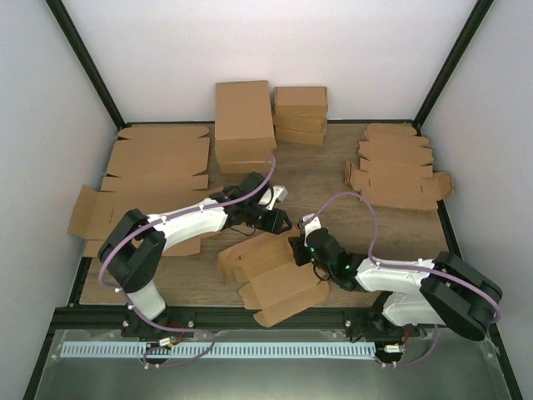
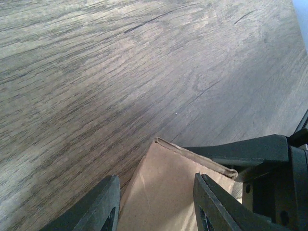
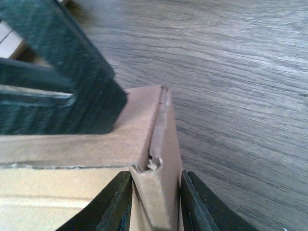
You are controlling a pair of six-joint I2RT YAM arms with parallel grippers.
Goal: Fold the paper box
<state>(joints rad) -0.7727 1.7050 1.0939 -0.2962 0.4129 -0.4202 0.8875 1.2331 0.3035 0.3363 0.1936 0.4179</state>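
The paper box [image 1: 279,283] is a brown die-cut piece, partly folded, lying at the table's near middle with flaps spread out. My right gripper [image 1: 298,248] is at its right far corner. In the right wrist view this gripper [image 3: 155,180] is closing on a doubled, upright side wall [image 3: 161,144] of the box. My left gripper [image 1: 279,222] is at the box's far edge. In the left wrist view it [image 2: 156,192] is open, its fingers [image 2: 103,207] straddling a raised brown flap [image 2: 168,192]. The two grippers are close together at the same corner.
Large flat cardboard sheets [image 1: 154,162] lie at the left. Stacks of bigger folded boxes [image 1: 244,125] and smaller ones [image 1: 300,112] stand at the back. A pile of die-cut blanks [image 1: 398,171] lies at the back right. White walls and black frame posts surround the table.
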